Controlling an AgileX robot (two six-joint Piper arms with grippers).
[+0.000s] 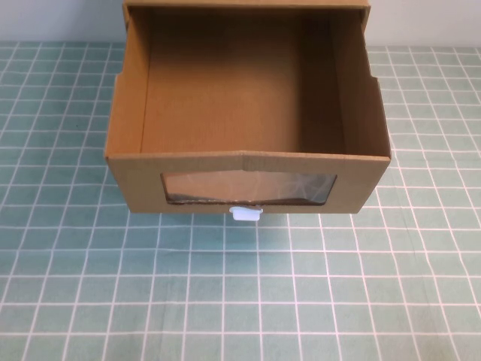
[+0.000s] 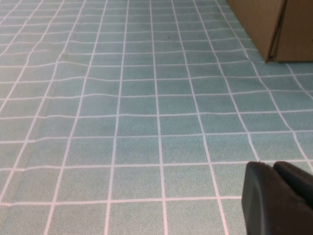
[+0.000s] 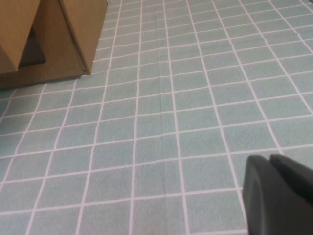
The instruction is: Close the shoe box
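The shoe box (image 1: 225,98) is a brown cardboard drawer, pulled out toward me at the middle back of the table, and it is empty inside. Its front has a clear window (image 1: 248,188) with a small white pull tab (image 1: 246,213) just below. Neither arm shows in the high view. In the left wrist view my left gripper (image 2: 272,164) hangs shut over bare mat, with a corner of the shoe box (image 2: 259,24) well ahead of it. My right gripper (image 3: 268,157) is also shut and holds nothing, and the shoe box (image 3: 73,34) stands far from it.
A teal mat with a white grid (image 1: 240,301) covers the table. A pale wall (image 1: 60,19) runs behind the box. Mat stretches in front of the box and along both of its sides.
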